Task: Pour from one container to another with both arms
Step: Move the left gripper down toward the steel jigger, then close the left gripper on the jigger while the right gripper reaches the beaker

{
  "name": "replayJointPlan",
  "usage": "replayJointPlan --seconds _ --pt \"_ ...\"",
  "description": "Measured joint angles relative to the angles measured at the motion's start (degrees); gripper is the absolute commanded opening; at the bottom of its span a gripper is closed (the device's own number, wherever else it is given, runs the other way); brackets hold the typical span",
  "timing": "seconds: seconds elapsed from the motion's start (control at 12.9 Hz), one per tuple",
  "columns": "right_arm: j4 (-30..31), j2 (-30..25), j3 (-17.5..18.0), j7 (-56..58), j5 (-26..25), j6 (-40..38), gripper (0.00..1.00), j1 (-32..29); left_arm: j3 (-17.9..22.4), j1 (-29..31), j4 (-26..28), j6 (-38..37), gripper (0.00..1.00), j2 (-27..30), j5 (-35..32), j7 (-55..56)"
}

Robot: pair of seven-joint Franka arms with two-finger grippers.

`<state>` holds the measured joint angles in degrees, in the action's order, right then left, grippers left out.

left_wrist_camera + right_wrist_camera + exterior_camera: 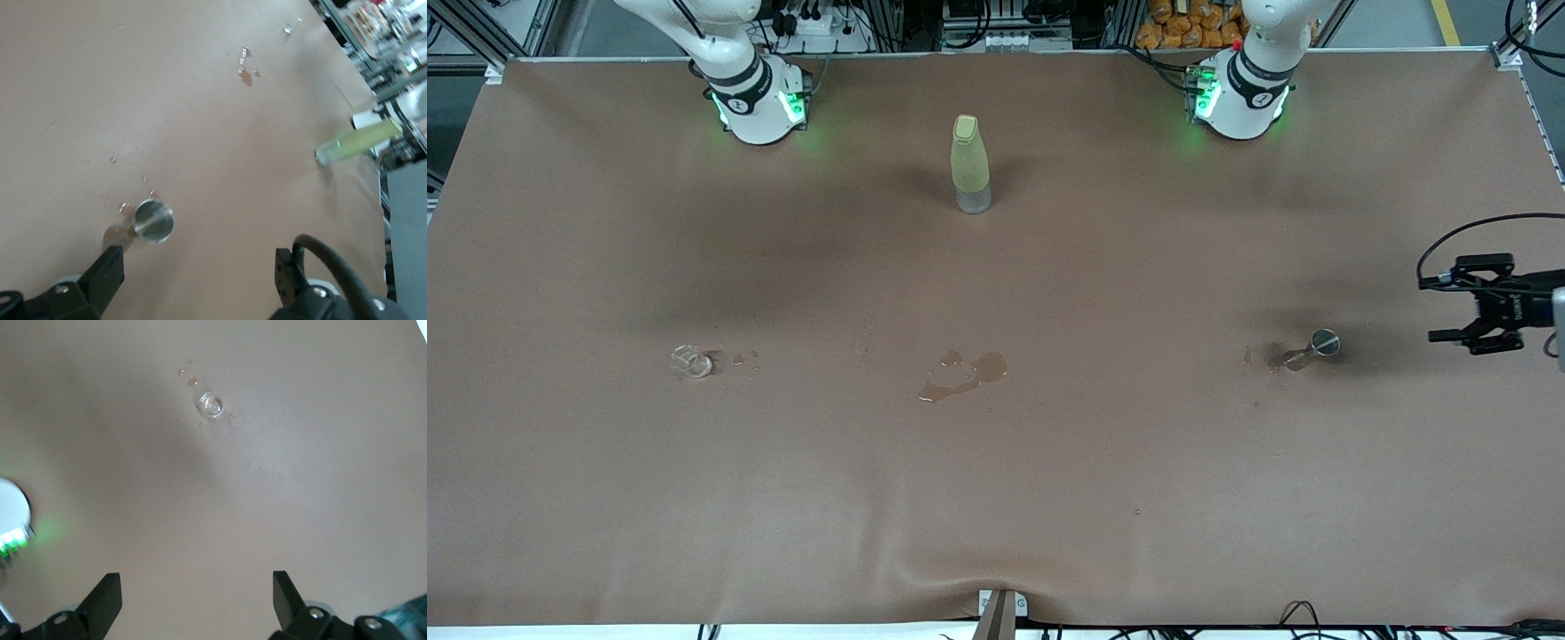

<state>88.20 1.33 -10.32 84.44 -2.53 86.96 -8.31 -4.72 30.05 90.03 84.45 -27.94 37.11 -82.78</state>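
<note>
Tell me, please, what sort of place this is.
Probably a robotics lab or test cell. Two white robot arm bases stand at a wide table under brown cloth, with aluminium framing and cables along its edge. A pale green bottle and a small metal cup stand there.

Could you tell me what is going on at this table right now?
Nothing is being held at the moment. The left gripper hangs open over the left arm's end of the table, beside a small metal cup. The right gripper is open too, high above the tablecloth, looking down on a small clear glass. A yellow-green bottle stands upright between the arm bases. A wet spill marks the middle of the cloth.
</note>
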Motion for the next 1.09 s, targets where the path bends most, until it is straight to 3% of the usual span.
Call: replayJointPlan --seconds 0.39,0.62,1.09 --pt "1.62 0.82 -1.54 24.10 0.02 5.70 1.00 -0.07 0.09 2.78 -0.01 -3.30 1.00 -1.90 0.07 -15.71" --pt "2.38 1.29 -1.95 27.83 1.33 6.56 1.00 -0.12 0.18 5.26 -0.06 -5.01 1.00 -5.91 4.09 -23.39" --pt "6.56 5.38 -5.26 34.54 13.88 9.15 1.00 -0.89 0.20 8.31 -1.46 -6.03 1.00 -15.18 6.19 -37.01"
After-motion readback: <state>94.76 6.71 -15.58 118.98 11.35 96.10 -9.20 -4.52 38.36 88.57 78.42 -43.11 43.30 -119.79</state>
